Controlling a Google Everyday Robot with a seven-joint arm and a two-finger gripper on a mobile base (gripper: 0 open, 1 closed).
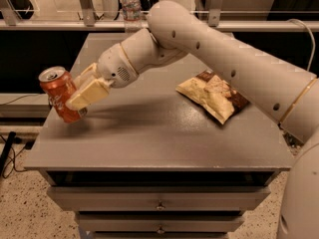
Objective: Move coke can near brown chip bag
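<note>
Camera view: coke can [59, 96], tilted with its silver top up-left, is clamped between the gripper [76, 91] fingers, well left of the brown chip bag [212, 96] lying flat on the grey table [149, 143]. Arm [224, 49] reaches in from the right over the bag, wrist angled down-left. Water bottle [130, 4] stands far behind-left of the bag.

Hand [74, 91] at table's [149, 138] left edge hides coke can's [55, 85] side.
</note>
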